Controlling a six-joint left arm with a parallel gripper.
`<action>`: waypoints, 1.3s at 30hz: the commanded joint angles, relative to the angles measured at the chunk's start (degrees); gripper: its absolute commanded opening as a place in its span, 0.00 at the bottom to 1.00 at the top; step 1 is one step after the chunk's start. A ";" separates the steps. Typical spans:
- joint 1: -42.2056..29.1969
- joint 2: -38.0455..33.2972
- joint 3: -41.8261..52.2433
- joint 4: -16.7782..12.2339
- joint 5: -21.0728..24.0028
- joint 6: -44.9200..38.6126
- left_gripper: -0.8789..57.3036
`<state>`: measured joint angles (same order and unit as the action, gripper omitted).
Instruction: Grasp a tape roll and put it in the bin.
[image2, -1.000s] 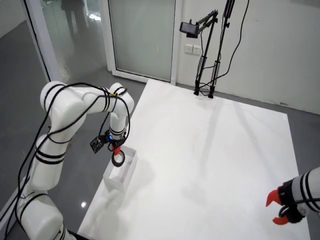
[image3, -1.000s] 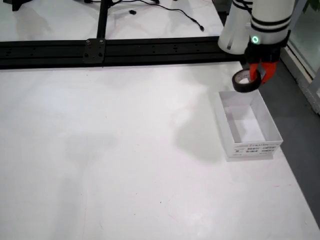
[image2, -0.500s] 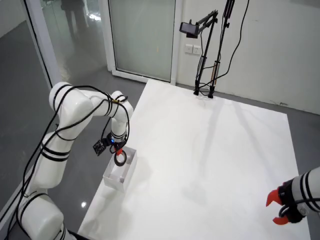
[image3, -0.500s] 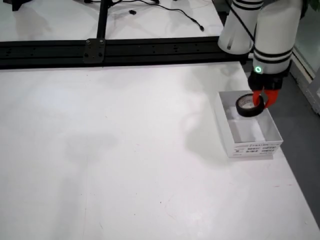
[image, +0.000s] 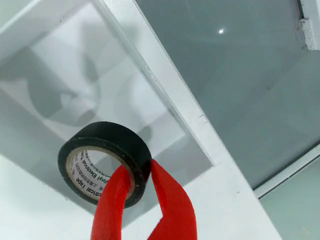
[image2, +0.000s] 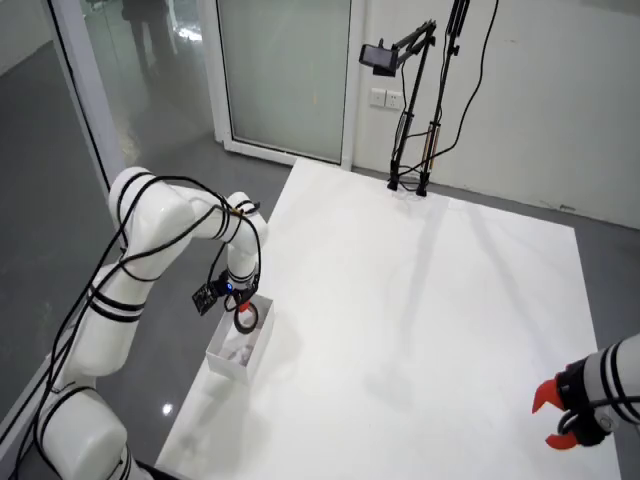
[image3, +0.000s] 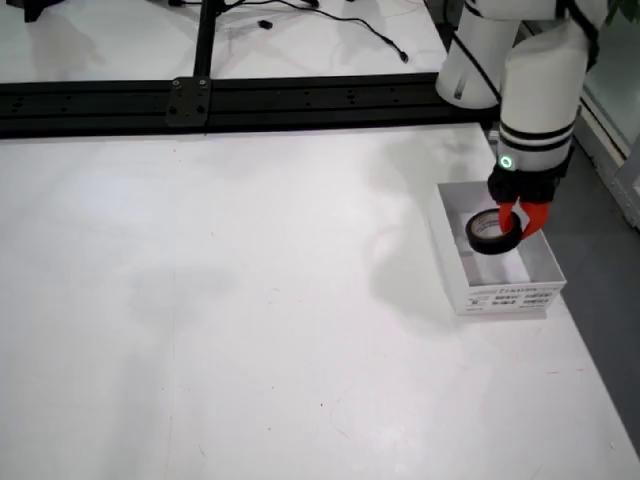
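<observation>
In the view that rides on the gripper, a black tape roll with a white printed core hangs over the inside of the white bin. My gripper is shut on the roll's wall, one red finger inside the ring and the other outside. Seen from the table-side view, the tape roll sits low between the walls of the bin, held by the gripper. The wide room view shows the gripper and tape roll down in the bin at the table's left edge.
A second arm's red gripper rests still at the table's lower right in the wide room view. A black rail runs along the table's far side in the table-side view. Camera stands rise at the far end. Grey floor lies beyond the bin.
My gripper has carried the tape roll from above the bin's far edge to over the bin and down between its walls. The second arm has not moved.
</observation>
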<state>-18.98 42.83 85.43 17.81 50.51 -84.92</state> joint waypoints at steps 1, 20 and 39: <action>-0.79 2.08 0.09 0.12 -1.46 -0.07 0.00; -0.97 3.49 0.09 -1.64 -3.31 -0.07 0.46; -10.02 -18.31 0.09 4.77 15.68 -0.07 0.00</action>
<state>-21.21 42.63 85.52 16.53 51.83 -84.99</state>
